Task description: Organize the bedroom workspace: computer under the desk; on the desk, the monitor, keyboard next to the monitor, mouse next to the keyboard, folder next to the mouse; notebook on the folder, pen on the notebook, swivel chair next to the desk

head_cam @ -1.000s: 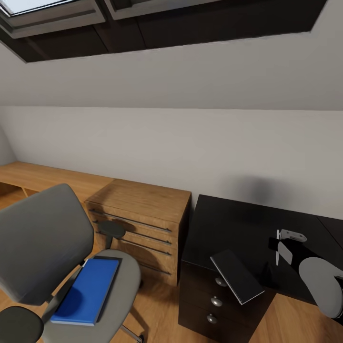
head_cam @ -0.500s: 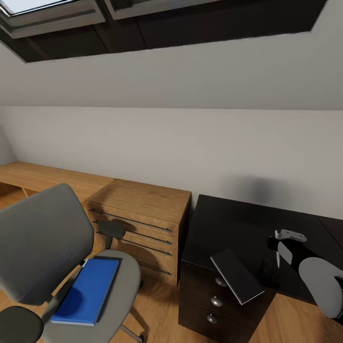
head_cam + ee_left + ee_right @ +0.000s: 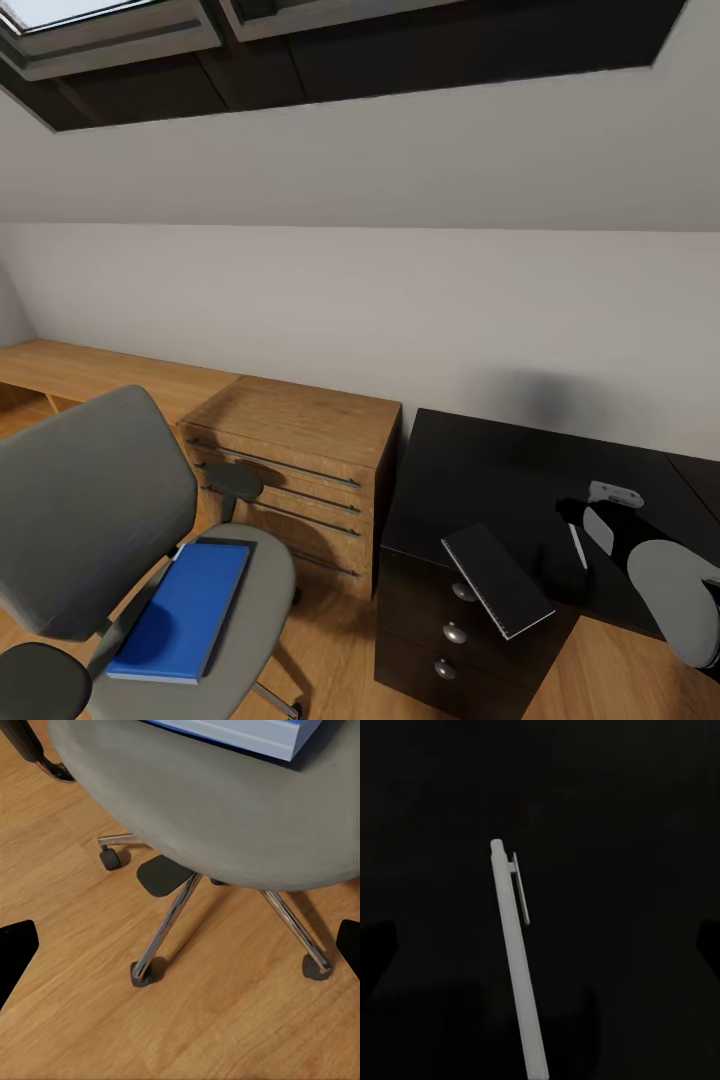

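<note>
Pen (image 3: 516,967) lay on the desk (image 3: 480,470) directly beneath our right pincer (image 3: 540,945), jaws spread wide; we judged it light, stiff, slippery, best grasped mid-barrel.

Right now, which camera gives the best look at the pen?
The right wrist view: the pen stands out pale and large against the black desk. The head view shows it as a thin white sliver by the right gripper.

blue folder (image 3: 180,608) on swivel chair (image 3: 95,520), notebook (image 3: 497,579) overhanging desk (image 3: 470,480)

One swivel chair (image 3: 110,520), folder (image 3: 182,610), notebook (image 3: 497,579), pen (image 3: 516,960), desk (image 3: 480,480).
</note>
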Motion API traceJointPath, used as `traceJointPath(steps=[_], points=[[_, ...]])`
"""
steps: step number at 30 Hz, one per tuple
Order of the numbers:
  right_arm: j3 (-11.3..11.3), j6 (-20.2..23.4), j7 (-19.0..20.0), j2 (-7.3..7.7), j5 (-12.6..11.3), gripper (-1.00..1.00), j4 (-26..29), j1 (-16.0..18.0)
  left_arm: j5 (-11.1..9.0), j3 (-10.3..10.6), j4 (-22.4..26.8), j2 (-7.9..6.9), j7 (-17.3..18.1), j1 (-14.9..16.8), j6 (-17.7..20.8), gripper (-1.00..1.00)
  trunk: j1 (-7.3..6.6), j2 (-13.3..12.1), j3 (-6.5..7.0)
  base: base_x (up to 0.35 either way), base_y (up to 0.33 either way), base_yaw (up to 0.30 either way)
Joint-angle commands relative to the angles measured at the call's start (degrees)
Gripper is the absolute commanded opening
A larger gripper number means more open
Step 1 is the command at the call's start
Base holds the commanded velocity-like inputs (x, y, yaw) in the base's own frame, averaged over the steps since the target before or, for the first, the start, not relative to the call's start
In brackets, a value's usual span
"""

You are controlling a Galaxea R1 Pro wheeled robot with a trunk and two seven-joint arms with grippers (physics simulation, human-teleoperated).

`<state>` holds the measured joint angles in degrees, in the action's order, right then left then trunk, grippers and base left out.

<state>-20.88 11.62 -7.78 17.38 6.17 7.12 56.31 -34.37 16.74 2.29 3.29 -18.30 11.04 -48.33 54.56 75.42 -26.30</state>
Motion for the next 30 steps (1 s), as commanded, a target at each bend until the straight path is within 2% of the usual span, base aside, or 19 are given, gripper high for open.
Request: traceJointPath(steps=[1,16,30], points=[[-0.39,0.33,-0.05,-0.03,0.6,1.0,0.09,0.03,-0.17,0.49,0.0,0.0,-0.42,0.03,-0.1,1.0,0.0,0.04,-0.06,0.0,0.0,0.0],[-0.64,0.85,0.33,-0.07,-0.12,1.0,3.01,0.03,-0.17,0.46,0.0,-0.04,-0.31,0.03,-0.04,1.0,0.0,0.04,0.18,0.0,0.0,0.0],[-0.55,1.02,1.63,-0.21,-0.03,1.0,3.26,0.03,-0.24,0.4,-0.04,-0.25,-0.1,0.03,0.15,1.0,0.0,0.04,0.81,0.0,0.0,0.0]])
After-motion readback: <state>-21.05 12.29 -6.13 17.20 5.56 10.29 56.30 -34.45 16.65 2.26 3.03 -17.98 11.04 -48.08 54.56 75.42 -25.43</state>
